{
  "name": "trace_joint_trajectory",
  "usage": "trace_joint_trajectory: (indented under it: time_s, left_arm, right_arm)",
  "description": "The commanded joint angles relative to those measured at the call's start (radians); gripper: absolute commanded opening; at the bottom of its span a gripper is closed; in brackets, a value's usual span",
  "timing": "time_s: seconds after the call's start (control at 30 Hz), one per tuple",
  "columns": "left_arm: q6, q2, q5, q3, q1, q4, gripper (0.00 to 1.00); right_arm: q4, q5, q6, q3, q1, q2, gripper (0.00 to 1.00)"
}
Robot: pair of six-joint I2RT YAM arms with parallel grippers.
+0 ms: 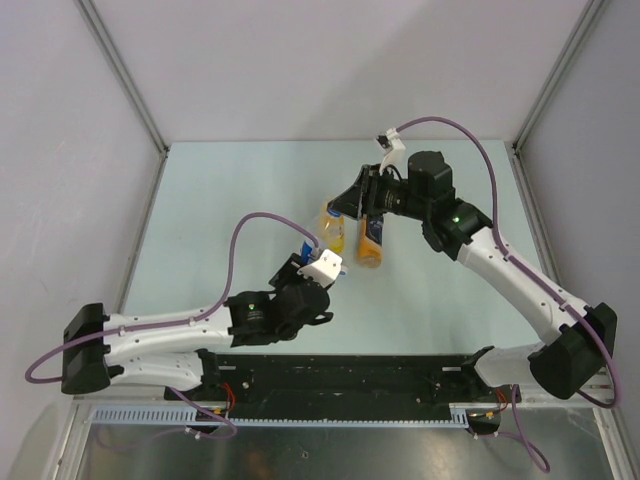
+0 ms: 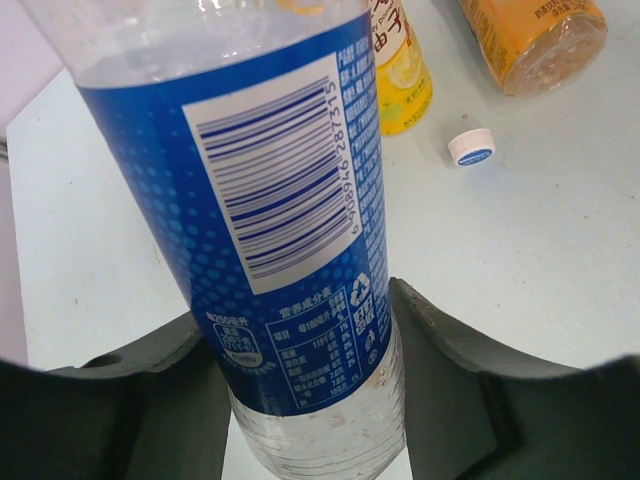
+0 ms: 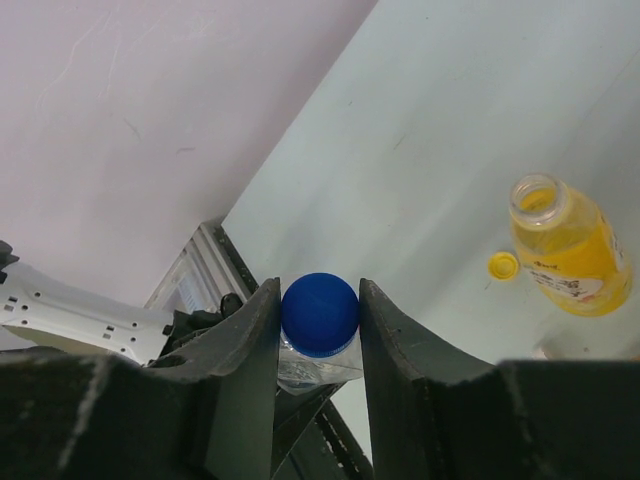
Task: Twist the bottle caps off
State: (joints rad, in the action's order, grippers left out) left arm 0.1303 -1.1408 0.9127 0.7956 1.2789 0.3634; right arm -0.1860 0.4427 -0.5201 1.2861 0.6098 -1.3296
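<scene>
Left gripper (image 2: 310, 345): clamped round the clear bottle (image 2: 285, 190) at its label, near-left of centre.
Right gripper (image 3: 318, 298): jaws narrow, pinching the blue cap (image 3: 320, 313).
Axis: the bottle's neck points far-right, straight into those jaws; twist about that line.

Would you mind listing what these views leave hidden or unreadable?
Left wrist: the clear bottle loses its neck and cap at the top edge.
Right wrist: the right gripper hides most of the bottle below the blue cap.
Top external: the white cap and yellow cap are too small to pick out.
</scene>
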Motion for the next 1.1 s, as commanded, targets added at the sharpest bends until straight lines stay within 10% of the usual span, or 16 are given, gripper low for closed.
trace_joint_trajectory:
  time_s: [0.0,0.63,1.07]
  left_arm:
    - [0.024,0.066,-0.028,0.017,0.007,-0.036,0.0]
    - [-0.192,0.493,-0.887,-0.257,0.006,-0.519,0.0]
    - [-0.211,0.501,-1.318,-0.244,0.006,-0.592,0.0]
  right_arm:
    - [0.069,0.1,0.017,-0.025,0.014,0.035,0.0]
    - [0.17,0.321,0.204,-0.126,0.012,0.214,0.0]
    - [0.323,0.659,0.299,-0.221,0.012,0.309,0.0]
